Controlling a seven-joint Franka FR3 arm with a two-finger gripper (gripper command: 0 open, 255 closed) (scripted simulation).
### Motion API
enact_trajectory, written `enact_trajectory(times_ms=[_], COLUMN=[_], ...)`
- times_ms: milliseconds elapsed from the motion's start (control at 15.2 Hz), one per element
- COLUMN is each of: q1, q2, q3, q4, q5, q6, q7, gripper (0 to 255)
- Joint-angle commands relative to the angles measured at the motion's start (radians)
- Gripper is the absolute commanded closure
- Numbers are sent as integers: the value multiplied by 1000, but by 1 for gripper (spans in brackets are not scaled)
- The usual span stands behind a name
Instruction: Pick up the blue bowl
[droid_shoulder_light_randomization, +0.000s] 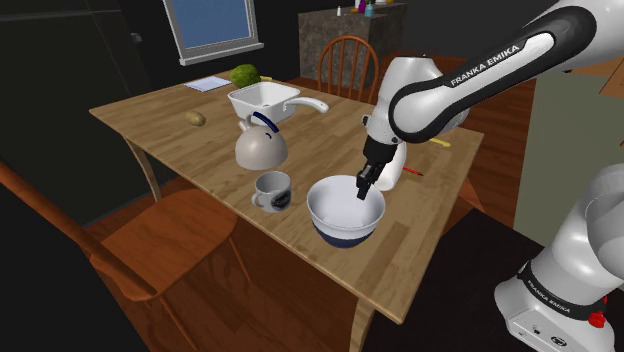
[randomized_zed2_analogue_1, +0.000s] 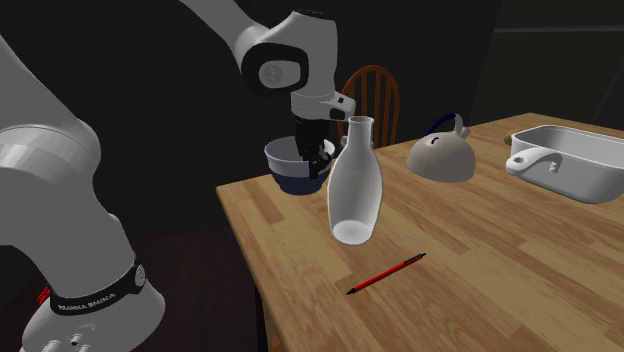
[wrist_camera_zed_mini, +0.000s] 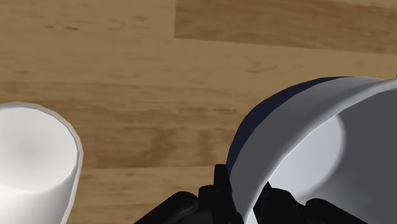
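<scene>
The bowl (droid_shoulder_light_randomization: 345, 212) is white inside with a dark blue outside and base, and it sits near the front of the wooden table (droid_shoulder_light_randomization: 440, 250). My black gripper (droid_shoulder_light_randomization: 362, 184) comes down on the rim on the side toward the arm. In the wrist view the gripper (wrist_camera_zed_mini: 248, 203) has one finger outside the blue wall and one inside, clasping the bowl's (wrist_camera_zed_mini: 305, 146) rim. From the second exterior view the bowl (randomized_zed2_analogue_1: 288, 166) is near the table's far corner, partly behind the gripper (randomized_zed2_analogue_1: 318, 160). Whether its base has left the wood cannot be told.
A white mug (droid_shoulder_light_randomization: 272, 190) stands close beside the bowl, with a grey kettle (droid_shoulder_light_randomization: 262, 145) and a white baking dish (droid_shoulder_light_randomization: 265, 100) behind it. A white carafe (randomized_zed2_analogue_1: 355, 185) and a red pen (randomized_zed2_analogue_1: 387, 273) lie toward the arm. Wooden chairs (droid_shoulder_light_randomization: 150, 240) flank the table.
</scene>
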Motion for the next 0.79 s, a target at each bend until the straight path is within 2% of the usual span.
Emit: enact_trajectory(times_ms=[0,726], q1=[0,-11], q2=[0,-90], q3=[0,-3], q4=[0,60], q5=[0,-34], q6=[0,-148], q7=[0,41], gripper=[255,255])
